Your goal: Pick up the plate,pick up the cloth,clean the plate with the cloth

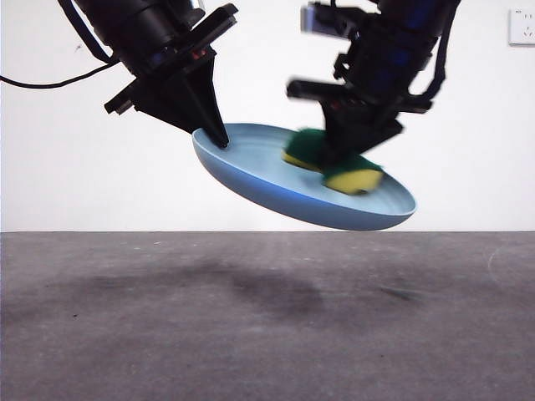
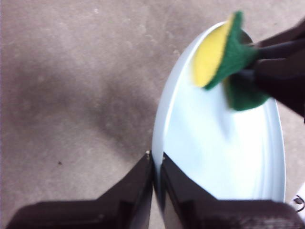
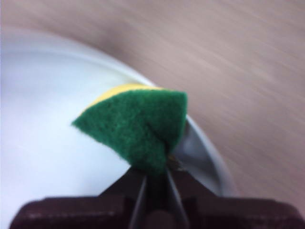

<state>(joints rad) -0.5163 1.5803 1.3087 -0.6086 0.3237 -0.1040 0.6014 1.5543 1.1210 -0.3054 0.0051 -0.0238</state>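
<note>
1. Left gripper [image 2: 155, 164] pinched the plate [image 1: 251, 171] rim at 9 o'clock, clear above the desk [image 1: 267, 334].
2. Right gripper [image 3: 155, 174] clamped the cloth [image 1: 334, 163], pressed at 3 o'clock inside the tilted plate.

Both pincers, left [image 2: 156, 164] and right [image 3: 155, 176], clamped, aloft
</note>
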